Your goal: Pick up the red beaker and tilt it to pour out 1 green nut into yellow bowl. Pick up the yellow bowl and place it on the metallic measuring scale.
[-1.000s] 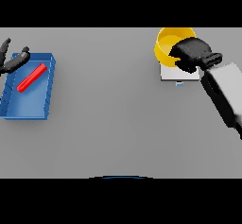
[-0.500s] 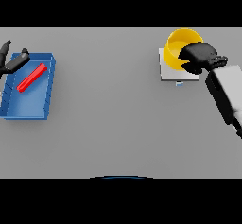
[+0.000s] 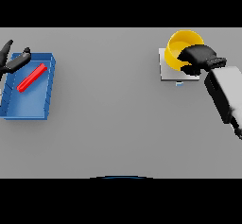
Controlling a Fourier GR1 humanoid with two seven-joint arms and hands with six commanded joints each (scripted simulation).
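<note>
The yellow bowl (image 3: pixel 178 48) is at the back right, over the far part of the metallic measuring scale (image 3: pixel 168 69), a pale square plate. My right hand (image 3: pixel 198 57) is curled over the bowl's near right rim and hides that side. The red beaker (image 3: pixel 31 77) lies on its side inside the blue tray (image 3: pixel 23 107) at the left. My left hand (image 3: pixel 12 61) hovers at the tray's far left corner with fingers spread, holding nothing. No green nut is visible.
My right forearm (image 3: pixel 227 95) slants from the right edge up to the scale. A small bluish mark (image 3: pixel 179 84) sits just in front of the scale. Bare grey table (image 3: pixel 108 114) lies between the tray and the scale.
My right hand has carried the yellow bowl a little to the right over the scale. The left hand, tray and beaker have not moved.
</note>
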